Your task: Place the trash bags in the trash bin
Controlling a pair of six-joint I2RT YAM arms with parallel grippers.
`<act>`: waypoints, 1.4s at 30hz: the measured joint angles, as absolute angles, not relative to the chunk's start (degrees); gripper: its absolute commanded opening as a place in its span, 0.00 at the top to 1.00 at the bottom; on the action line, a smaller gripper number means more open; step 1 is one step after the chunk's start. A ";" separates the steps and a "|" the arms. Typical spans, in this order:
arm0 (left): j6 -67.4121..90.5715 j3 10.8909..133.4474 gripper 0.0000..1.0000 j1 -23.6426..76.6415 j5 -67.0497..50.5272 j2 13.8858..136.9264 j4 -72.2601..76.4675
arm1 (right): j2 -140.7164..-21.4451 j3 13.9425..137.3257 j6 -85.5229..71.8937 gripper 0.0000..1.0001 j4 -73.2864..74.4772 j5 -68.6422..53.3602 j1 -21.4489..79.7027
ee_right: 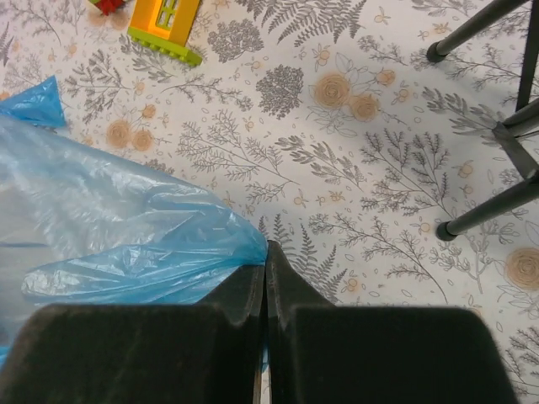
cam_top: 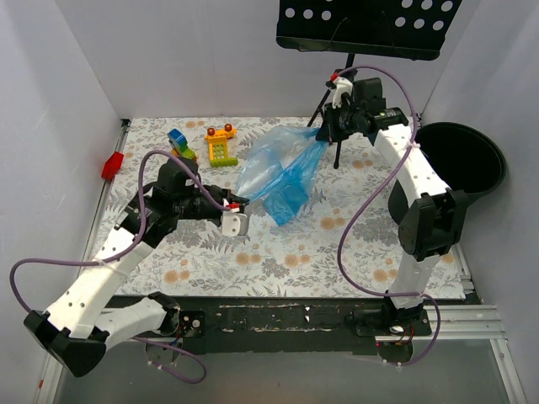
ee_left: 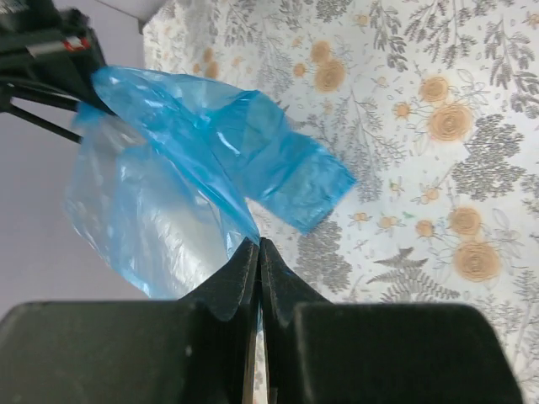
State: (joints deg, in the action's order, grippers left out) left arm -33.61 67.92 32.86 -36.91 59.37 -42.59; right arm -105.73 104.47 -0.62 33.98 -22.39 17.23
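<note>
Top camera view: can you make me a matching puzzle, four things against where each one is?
Things:
1 trash bag
2 trash bin
3 music stand
4 toy blocks

Places:
A back left of the table
B far right edge of the view
C pinched by the right gripper
D high at the back, on a tripod

Pairs: 1-C, 2-B, 3-D, 4-A

Translucent bright-blue trash bag [cam_top: 278,172], black trash bin [cam_top: 493,172], grey-and-orange floral tablecloth [cam_top: 278,252], multicoloured toy blocks [cam_top: 221,145].
</note>
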 measured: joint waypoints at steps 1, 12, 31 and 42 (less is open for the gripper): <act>-32.53 67.16 1.00 32.86 -36.86 58.61 -43.03 | -105.73 104.90 -0.64 0.99 34.39 -22.41 16.32; -20.34 67.94 0.92 32.69 -35.73 65.91 -52.25 | -104.90 107.15 3.66 0.99 33.65 -22.31 16.49; 25.50 71.81 0.02 32.16 -19.40 64.97 -21.21 | -99.57 111.13 6.48 0.99 30.94 -25.71 17.98; 35.24 71.75 0.09 36.51 -13.32 87.13 1.87 | -97.36 109.25 5.43 0.99 30.92 -26.94 18.55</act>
